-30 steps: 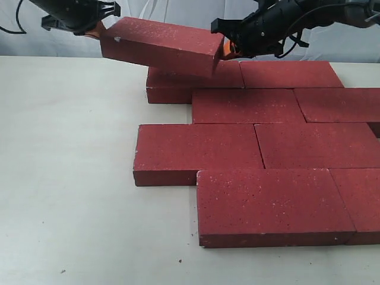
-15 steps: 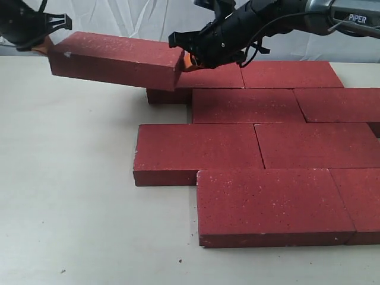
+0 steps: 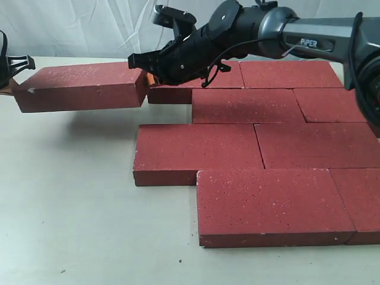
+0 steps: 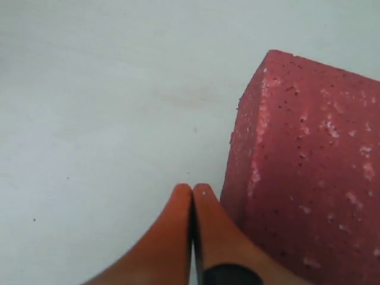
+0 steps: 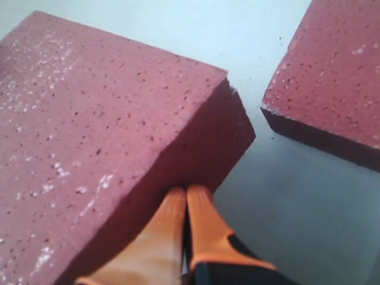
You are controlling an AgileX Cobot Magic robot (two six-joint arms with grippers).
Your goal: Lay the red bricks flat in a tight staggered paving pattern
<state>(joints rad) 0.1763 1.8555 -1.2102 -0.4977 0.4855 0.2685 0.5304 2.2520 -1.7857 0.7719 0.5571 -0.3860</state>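
Most bricks [image 3: 255, 145] lie staggered on the table [image 3: 71, 208]. One brick [image 3: 80, 87] hangs unplaced, squeezed endwise between my left hand [image 4: 192, 191] and right hand [image 5: 186, 193], both with fingers together.

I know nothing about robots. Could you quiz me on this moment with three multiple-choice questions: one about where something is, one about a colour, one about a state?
1. Where is the held brick?
A. Stacked on the laid bricks
B. Left of them in the exterior view, above the table
C. Standing on end

2. What colour are the fingers?
A. Blue
B. Orange
C. Green

3. How do the left gripper and right gripper hold it?
A. Wide open
B. Wrapped around it
C. Shut, pushing on its opposite ends

Answers: B, a shadow lies on the table beneath the brick; B, both wrist views show orange tips; C, each pair of fingers is closed together against an end face.
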